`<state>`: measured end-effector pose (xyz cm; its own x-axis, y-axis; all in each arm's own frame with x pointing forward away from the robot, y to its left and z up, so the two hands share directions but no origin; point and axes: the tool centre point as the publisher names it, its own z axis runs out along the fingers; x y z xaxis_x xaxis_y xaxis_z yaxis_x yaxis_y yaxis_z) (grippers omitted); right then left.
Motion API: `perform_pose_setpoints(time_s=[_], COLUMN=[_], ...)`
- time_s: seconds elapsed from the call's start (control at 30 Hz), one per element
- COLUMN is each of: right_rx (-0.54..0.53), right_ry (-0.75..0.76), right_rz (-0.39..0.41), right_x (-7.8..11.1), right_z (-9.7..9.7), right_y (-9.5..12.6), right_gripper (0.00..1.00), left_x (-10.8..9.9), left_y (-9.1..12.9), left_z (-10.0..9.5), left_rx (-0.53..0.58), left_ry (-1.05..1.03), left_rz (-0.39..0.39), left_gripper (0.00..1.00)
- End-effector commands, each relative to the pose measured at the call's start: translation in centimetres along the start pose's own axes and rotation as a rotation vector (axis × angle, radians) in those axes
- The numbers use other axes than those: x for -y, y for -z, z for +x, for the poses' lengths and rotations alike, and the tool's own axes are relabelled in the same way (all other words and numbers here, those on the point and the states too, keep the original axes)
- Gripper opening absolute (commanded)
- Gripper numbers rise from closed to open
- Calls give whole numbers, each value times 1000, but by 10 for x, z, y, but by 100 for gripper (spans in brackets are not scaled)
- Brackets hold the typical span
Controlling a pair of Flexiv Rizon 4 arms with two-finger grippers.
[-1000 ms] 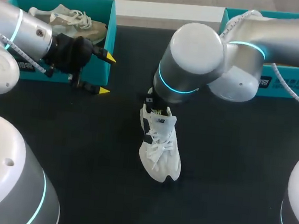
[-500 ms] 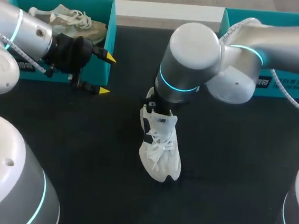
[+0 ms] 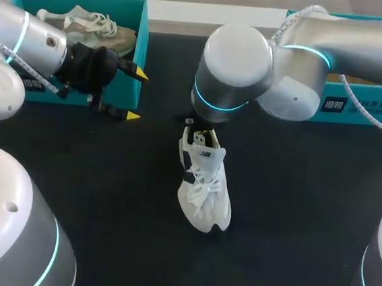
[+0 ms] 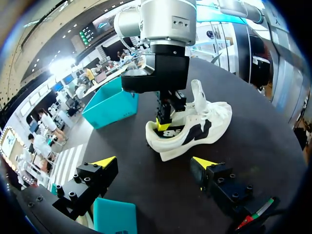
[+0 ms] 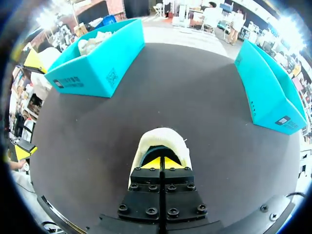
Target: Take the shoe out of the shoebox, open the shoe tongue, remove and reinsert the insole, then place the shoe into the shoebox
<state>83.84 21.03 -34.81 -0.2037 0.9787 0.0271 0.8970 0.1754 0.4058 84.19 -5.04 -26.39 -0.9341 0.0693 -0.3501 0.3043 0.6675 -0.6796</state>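
Beige shoe (image 3: 100, 29) in teal box (image 3: 140, 50), black table (image 3: 292, 213)

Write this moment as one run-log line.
right gripper: shut, tips in collar of white shoe | left gripper: open, by shoebox | white shoe: upright on table

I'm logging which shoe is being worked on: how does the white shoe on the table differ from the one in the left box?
The white shoe stands on its sole on the black table; the beige shoe lies inside the teal shoebox. The white shoe has dark side panels; the beige shoe shows none. The right gripper has shut tips in the white shoe's opening; no gripper touches the beige shoe. Both are laced sneakers.
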Motion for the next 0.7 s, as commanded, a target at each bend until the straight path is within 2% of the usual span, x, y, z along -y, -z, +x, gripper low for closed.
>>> perform_pose_setpoints(time_s=[0.03, 0.17, 0.4, 0.7], right_rx=[-19, -33, 29, 119], right_ry=[13, -4, -31, 8], right_rz=[23, 47, 83, 39], right_x=[-4, 4, 16, 4], right_z=[10, 13, 10, 3], right_y=[-20, -34, -45, -22], right_gripper=[0, 0, 0, 0], left_x=[1, 1, 1, 1], left_y=[0, 0, 0, 0], left_z=[1, 1, 1, 1], left_rx=[0, 0, 0, 0], left_ry=[0, 0, 0, 0], left_rz=[-5, -5, -5, -5], left_gripper=[100, 100, 100, 100])
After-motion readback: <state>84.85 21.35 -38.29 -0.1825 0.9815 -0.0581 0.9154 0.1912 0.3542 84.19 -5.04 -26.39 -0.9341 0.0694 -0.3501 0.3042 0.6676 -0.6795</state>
